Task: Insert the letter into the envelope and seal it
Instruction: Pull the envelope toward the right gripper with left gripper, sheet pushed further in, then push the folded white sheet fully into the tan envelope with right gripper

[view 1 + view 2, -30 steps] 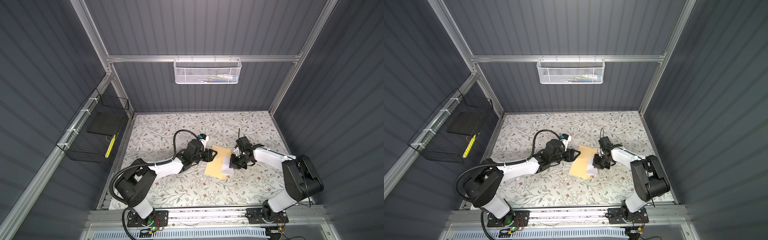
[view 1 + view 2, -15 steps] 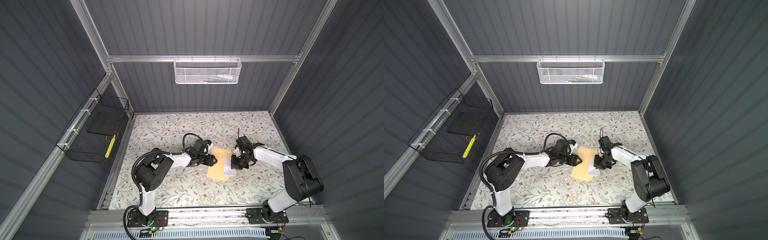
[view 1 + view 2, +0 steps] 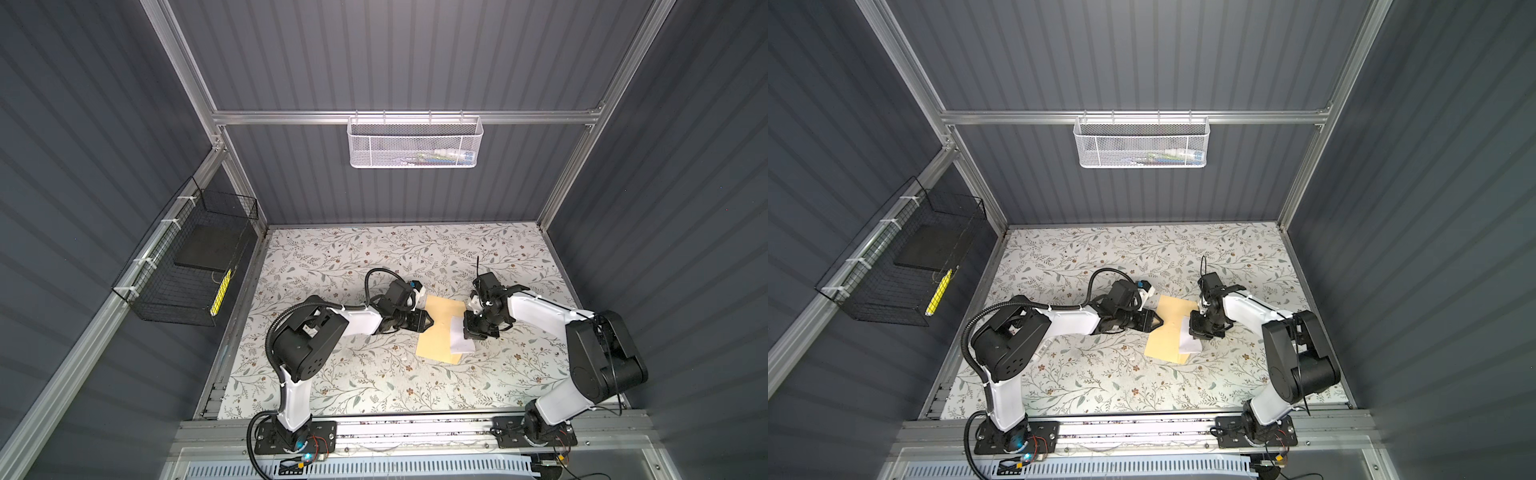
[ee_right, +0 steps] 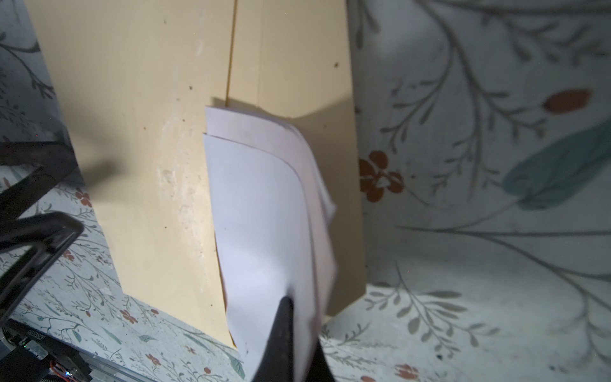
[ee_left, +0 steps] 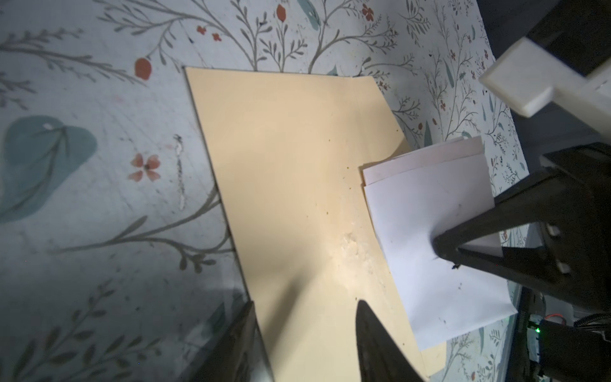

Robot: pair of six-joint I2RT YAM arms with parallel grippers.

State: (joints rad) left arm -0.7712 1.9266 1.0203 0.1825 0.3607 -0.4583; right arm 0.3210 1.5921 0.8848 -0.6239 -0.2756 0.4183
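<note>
Floral tabletop, right gripper covering letter edge

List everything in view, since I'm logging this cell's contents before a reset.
envelope: one, tan, flat near the table's middle.
letter: one, white, folded, overlapping the envelope's right edge.
table cover: one, pale floral, over the cell floor.
mesh basket: one, white, hung on the back rail; its contents are too small to tell.
wire basket: one, black, on the left wall.
slab: one, black, inside the wire basket.
strip: one, yellow, in the wire basket.
left gripper: one, black, open, at the envelope's left edge.
right gripper: one, black, shut on the letter.
</note>
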